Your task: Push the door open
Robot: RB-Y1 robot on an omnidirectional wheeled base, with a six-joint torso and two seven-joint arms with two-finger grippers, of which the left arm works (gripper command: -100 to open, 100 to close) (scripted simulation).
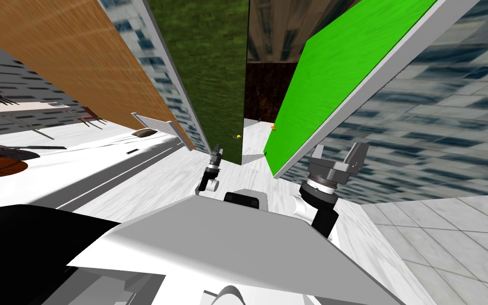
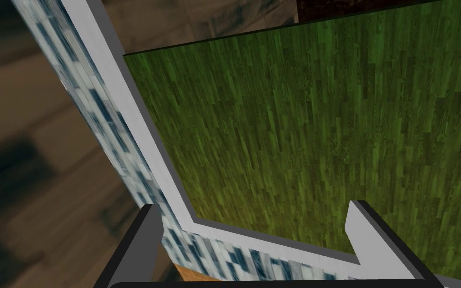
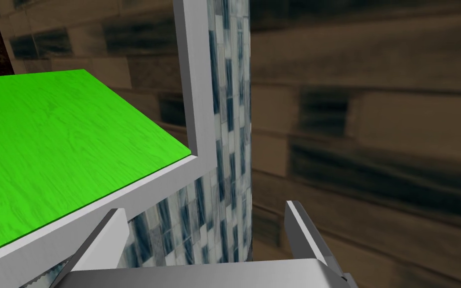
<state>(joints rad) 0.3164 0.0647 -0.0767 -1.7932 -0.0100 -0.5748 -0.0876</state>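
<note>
Tiled walls (image 1: 449, 122) flank a doorway. In the head view a dark green leaf (image 1: 206, 69) stands ahead of the left gripper (image 1: 216, 152) and a bright green leaf (image 1: 338, 74) above the right gripper (image 1: 339, 151), with a gap between the two. In the left wrist view the fingers (image 2: 374, 235) are spread wide and empty, facing the dark green leaf near its grey frame (image 2: 139, 150). In the right wrist view the fingers (image 3: 302, 230) are likewise apart and empty by the bright green leaf; the push seems partly done, and the next move calls for pressing a leaf outward.

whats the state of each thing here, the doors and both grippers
dark green door leaf: ajar, with a gap beside the bright leaf
bright green door leaf: ajar, floor shows through the gap
left gripper: fingers open, empty, facing the dark green leaf
right gripper: fingers open, empty, near the bright green leaf
</note>
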